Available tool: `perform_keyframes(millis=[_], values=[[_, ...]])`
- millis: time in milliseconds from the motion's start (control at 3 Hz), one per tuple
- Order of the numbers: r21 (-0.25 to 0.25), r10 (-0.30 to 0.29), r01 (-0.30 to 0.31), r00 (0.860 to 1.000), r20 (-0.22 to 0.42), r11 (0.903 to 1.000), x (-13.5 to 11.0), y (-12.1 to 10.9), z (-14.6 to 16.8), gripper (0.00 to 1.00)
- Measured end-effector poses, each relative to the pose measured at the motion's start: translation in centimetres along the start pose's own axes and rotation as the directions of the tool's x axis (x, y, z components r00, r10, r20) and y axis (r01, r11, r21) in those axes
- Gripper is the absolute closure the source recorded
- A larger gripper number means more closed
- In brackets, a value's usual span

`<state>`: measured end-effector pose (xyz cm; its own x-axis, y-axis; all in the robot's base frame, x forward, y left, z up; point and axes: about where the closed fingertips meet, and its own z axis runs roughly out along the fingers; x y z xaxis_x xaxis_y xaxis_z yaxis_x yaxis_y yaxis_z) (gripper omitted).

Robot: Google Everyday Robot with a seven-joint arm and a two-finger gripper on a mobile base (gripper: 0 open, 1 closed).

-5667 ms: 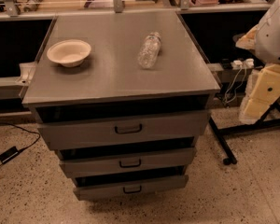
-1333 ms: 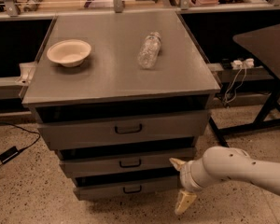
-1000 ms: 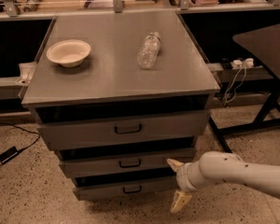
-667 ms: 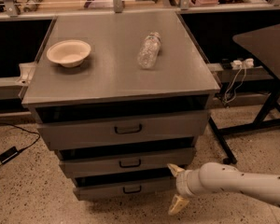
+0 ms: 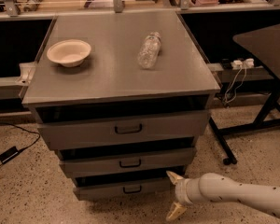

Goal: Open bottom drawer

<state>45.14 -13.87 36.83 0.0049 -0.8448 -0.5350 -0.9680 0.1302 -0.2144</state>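
The grey cabinet has three drawer fronts. The bottom drawer [image 5: 126,189] is the narrowest one, lowest near the floor, with a small black loop handle [image 5: 132,189] at its centre. My gripper [image 5: 174,195] reaches in from the lower right on a white arm and sits just right of the bottom drawer's right end, apart from the handle. Its two cream fingers are spread, one fingertip [image 5: 172,176] up near the drawer's corner and one lower near the floor. It holds nothing.
A white bowl [image 5: 68,52] and a clear plastic bottle [image 5: 149,50] lie on the cabinet top [image 5: 116,64]. The middle drawer [image 5: 128,161] and top drawer [image 5: 126,129] sit above. A black table leg [image 5: 245,129] stands at the right; a cable and adapter [image 5: 9,154] lie on the floor at left.
The arm came in from the right and dropped to floor level. Over the last second the gripper sank lower and shifted slightly left, toward the bottom drawer's right end.
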Motion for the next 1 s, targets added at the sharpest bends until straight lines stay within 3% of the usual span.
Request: perform_keyframes(millis=[667, 1000], values=[[0.029, -0.025, 0.025, 1.000, -0.005, 0.9993, 1.9, 0.2, 2.8, 0.00], [0.016, -0.043, 0.043, 0.999, 0.004, 0.9989, 3.0, 0.1, 5.2, 0.00]])
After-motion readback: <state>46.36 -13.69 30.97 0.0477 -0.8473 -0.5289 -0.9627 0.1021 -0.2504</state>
